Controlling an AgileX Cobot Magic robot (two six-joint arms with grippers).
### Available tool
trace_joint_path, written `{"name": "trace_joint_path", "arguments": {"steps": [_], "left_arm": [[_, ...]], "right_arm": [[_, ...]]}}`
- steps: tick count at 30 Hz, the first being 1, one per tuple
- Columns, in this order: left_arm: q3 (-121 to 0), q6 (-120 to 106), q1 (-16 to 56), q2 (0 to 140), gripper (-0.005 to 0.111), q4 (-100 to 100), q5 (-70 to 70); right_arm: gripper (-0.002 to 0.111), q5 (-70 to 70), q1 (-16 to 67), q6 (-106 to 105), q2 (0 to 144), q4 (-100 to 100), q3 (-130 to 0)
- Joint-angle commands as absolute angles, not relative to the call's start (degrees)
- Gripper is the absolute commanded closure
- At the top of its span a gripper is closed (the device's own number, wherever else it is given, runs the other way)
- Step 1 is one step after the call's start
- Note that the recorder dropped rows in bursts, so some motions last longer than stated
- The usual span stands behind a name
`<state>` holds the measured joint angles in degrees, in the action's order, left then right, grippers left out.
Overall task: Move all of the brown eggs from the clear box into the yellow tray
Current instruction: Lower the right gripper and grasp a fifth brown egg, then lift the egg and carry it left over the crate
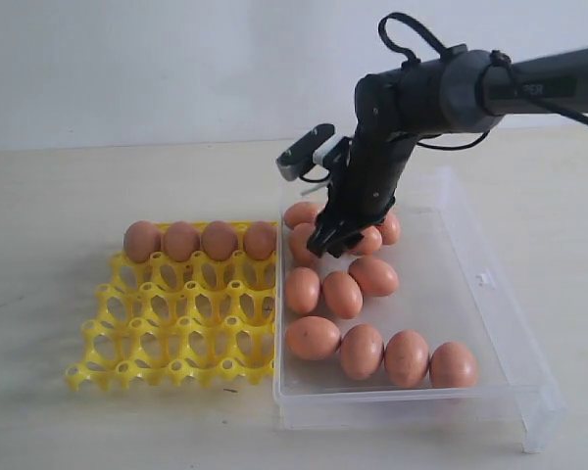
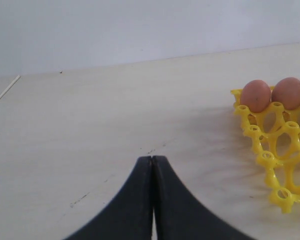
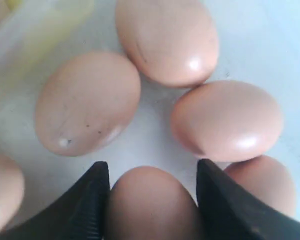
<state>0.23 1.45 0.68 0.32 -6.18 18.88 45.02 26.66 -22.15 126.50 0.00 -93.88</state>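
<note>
The clear box [image 1: 490, 284] lies right of the yellow tray [image 1: 176, 333] and holds several brown eggs [image 1: 313, 337]. Several more eggs [image 1: 180, 241] fill the tray's back row. My right gripper [image 1: 335, 235] reaches down into the far left part of the box. In the right wrist view that gripper [image 3: 153, 167] has its two black fingers against both sides of one brown egg [image 3: 150, 205], which is being lifted off the box floor from among its neighbours [image 3: 87, 102]. My left gripper [image 2: 152, 159] is shut and empty over bare table, left of the tray corner [image 2: 280, 150].
The box's low walls and a small clasp [image 1: 485, 280] on its right side border the eggs. Eggs lie tightly packed around the gripped one [image 3: 225, 120]. Pale tabletop [image 1: 59, 196] surrounds the tray and box, with a plain wall behind.
</note>
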Motion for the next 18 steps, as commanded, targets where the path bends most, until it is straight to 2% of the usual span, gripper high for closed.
{"name": "trace_joint_path", "arguments": {"steps": [1, 5, 10, 13, 18], "left_arm": [[0.0, 1.7, 0.6, 0.0, 0.107, -6.0, 18.3], [0.0, 1.7, 0.6, 0.0, 0.107, -6.0, 18.3], [0.0, 1.7, 0.6, 0.0, 0.107, -6.0, 18.3], [0.0, 1.7, 0.6, 0.0, 0.107, -6.0, 18.3], [0.0, 1.7, 0.6, 0.0, 0.107, -6.0, 18.3]], "right_arm": [[0.108, 41.1, 28.6, -17.5, 119.1, 1.2, -93.8], [0.108, 32.9, 31.9, -14.9, 112.6, 2.7, -89.9], [0.108, 15.0, 38.4, -15.3, 107.7, 13.6, -81.8], [0.108, 1.5, 42.5, -15.3, 108.2, 20.1, -77.6], [0.108, -10.1, 46.7, -14.9, 112.7, 21.1, -76.4]]}}
